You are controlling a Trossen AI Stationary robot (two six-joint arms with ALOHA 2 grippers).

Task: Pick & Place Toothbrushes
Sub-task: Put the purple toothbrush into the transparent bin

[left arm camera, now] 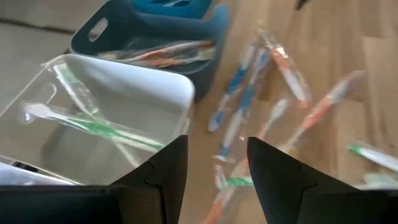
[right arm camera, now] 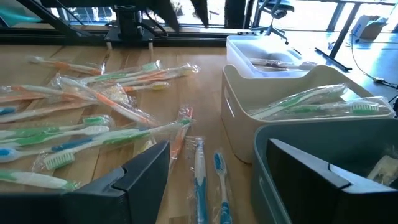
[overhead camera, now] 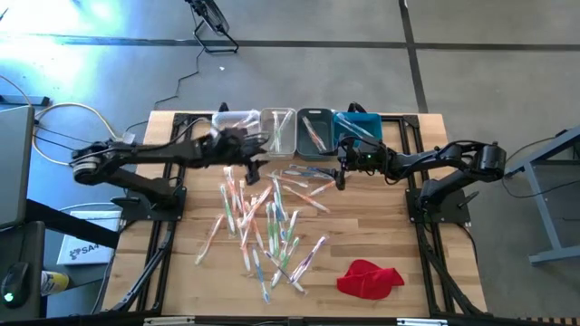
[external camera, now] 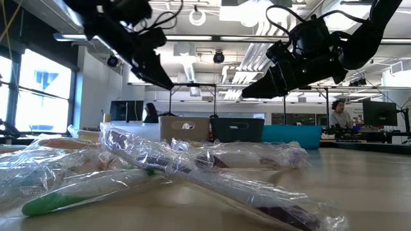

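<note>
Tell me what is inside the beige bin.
The beige bin holds wrapped toothbrushes with green handles, lying lengthwise near its top. Its floor is partly visible around them.

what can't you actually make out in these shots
- Beige bin, right wrist view: its near end is hidden by the right gripper's finger and the grey bin in front of it.
- Grey bin, right wrist view: cut off by the picture's edge, contents only partly seen.
- Toothbrushes, high view: too small and overlapping to count.
- Left gripper, left wrist view: open; lower parts of the fingers cut off by the edge.
</note>
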